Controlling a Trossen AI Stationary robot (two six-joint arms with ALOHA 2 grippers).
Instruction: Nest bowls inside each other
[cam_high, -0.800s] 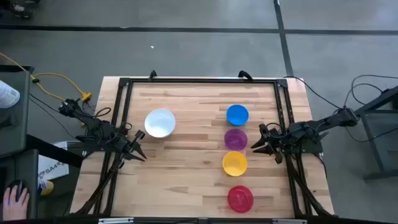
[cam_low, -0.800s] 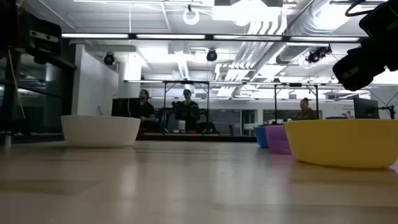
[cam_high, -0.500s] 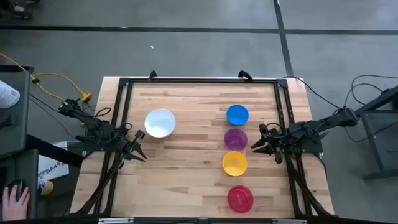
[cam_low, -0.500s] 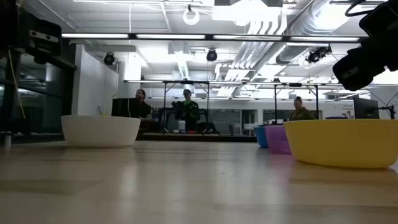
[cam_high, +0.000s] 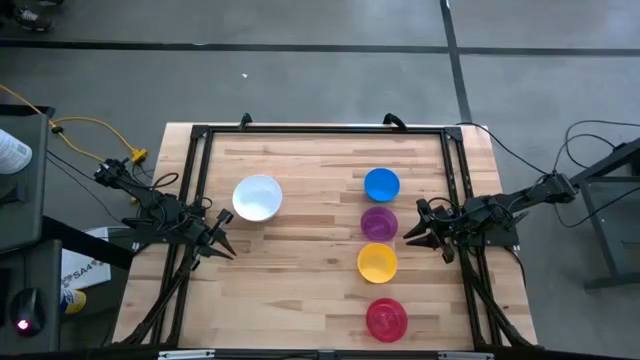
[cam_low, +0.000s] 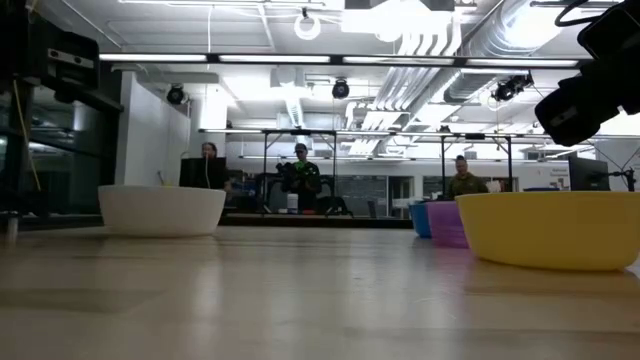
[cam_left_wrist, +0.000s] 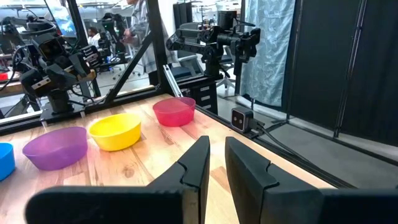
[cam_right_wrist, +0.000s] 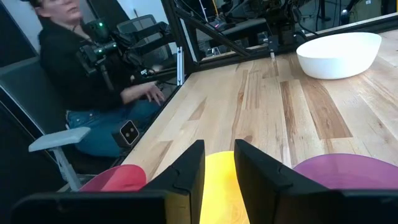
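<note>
I count five small round plastic bowls on wooden tabletop (cam_high: 300, 290), none nested yet. White bowl (cam_high: 257, 197) sits alone, left of centre. Other four in line on right side: blue bowl (cam_high: 381, 184), purple bowl (cam_high: 378, 223), yellow bowl (cam_high: 377, 262), red-pink bowl (cam_high: 386, 318), each just beside next.

Bowls look light, stiff, smooth, so likely slippery; I judge pinching rim wall best.

Left end effector (cam_high: 222, 243) at left edge, fingers (cam_left_wrist: 198, 163) narrowly apart, empty. Right end effector (cam_high: 420, 234) beside purple bowl, small gap between fingers, nothing held.
</note>
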